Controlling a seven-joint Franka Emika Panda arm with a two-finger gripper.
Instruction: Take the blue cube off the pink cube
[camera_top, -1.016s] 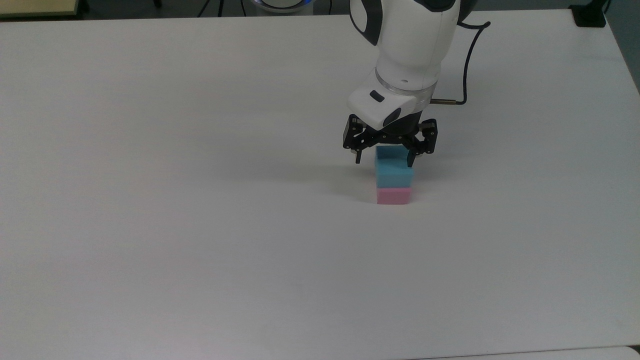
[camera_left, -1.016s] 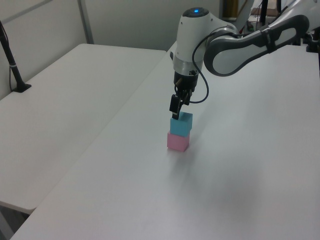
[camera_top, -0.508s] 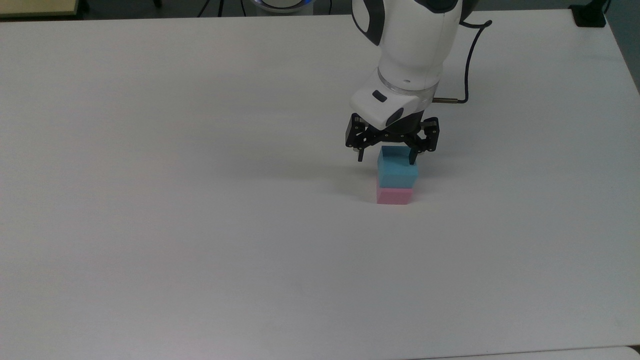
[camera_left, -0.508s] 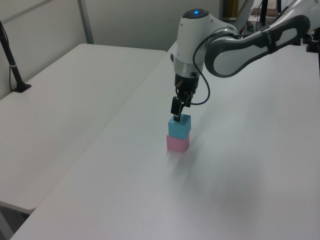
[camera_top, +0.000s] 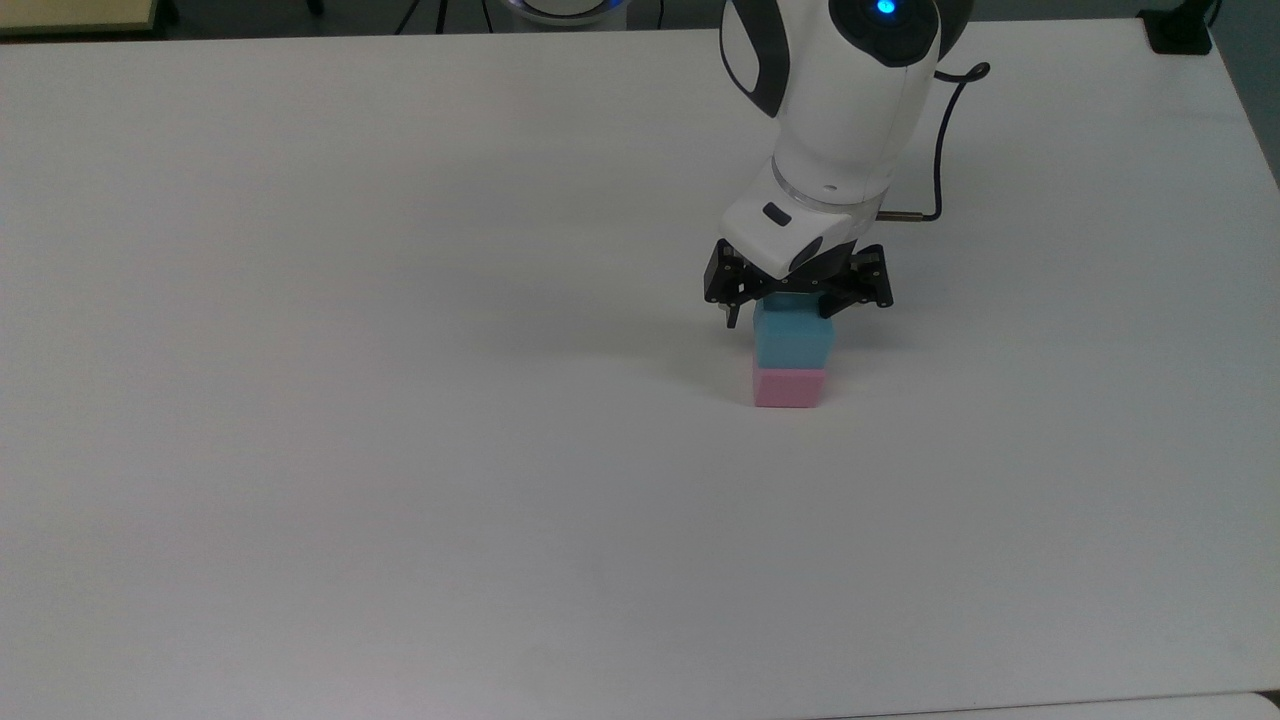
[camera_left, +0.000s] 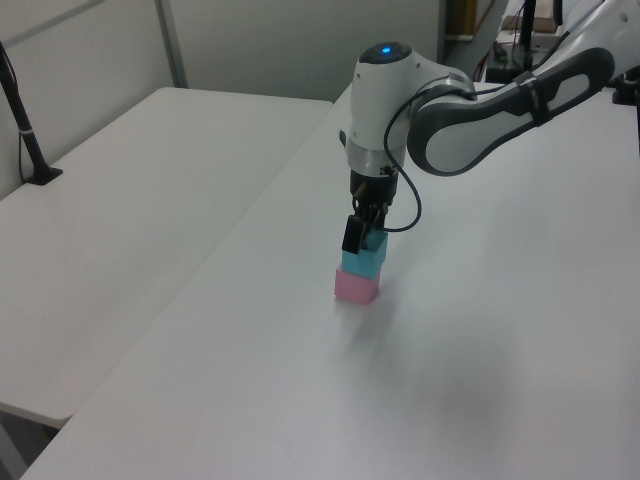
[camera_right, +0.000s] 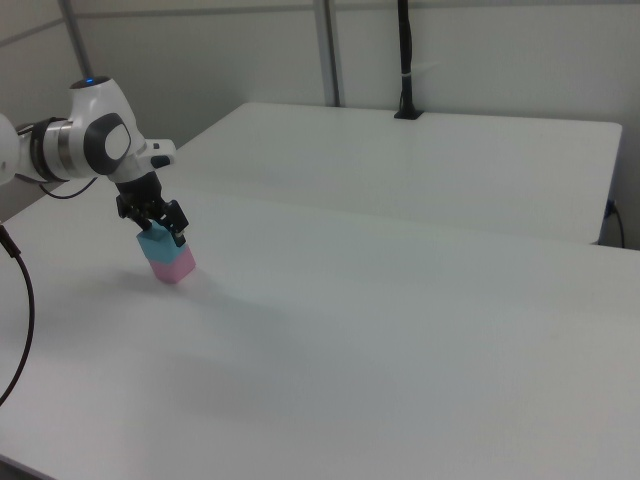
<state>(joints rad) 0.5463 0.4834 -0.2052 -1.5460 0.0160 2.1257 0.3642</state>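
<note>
**Gripper straddling blue cube on top of pink cube**

The blue cube (camera_top: 792, 338) is sitting stacked on the pink cube (camera_top: 789, 386), right of centre in the top view, on the white table (camera_top: 400, 400). The gripper (camera_top: 779, 320) is pointing straight down over the stack, its fingers spread and sitting either side of the blue cube's upper part; whether the pads are pressing the sides, I cannot tell. In the left view the gripper (camera_left: 357, 243) is covering the cube's near left upper corner. In the right view the stack is sitting near the right view's left edge, blue cube (camera_right: 155, 243) square over pink cube (camera_right: 175, 265). A black cable (camera_top: 938, 150) is looping off the wrist.
</note>
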